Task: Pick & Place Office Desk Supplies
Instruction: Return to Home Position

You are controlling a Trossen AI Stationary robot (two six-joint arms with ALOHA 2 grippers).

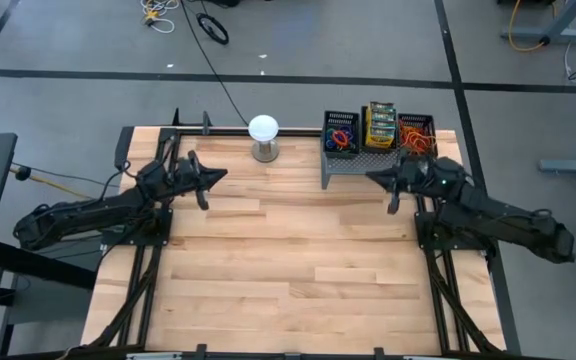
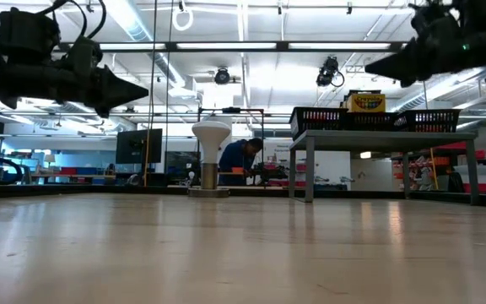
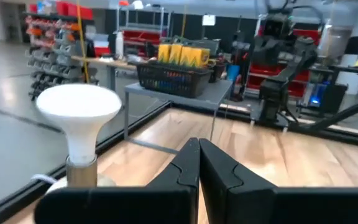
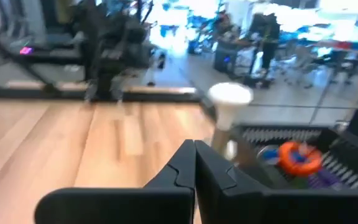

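A wooden table [image 1: 288,290] fills the foreground. Over its middle, the left hand [image 3: 197,144] and right hand [image 4: 194,147] hover well apart, each with fingers pressed together, holding nothing. At the far edge, a grey riser [image 1: 353,166] carries three black mesh bins [image 1: 327,118]. Rubber bands [image 1: 416,138] lie in the outer two and yellow crayon boxes [image 1: 380,124] stand in the middle one. The bands look light and floppy, best pinched by one strand. The boxes look like light card, best gripped across their narrow sides.

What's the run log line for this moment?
left hand: shut, empty, raised | right hand: shut, empty, near riser | mesh bins: on riser, loaded
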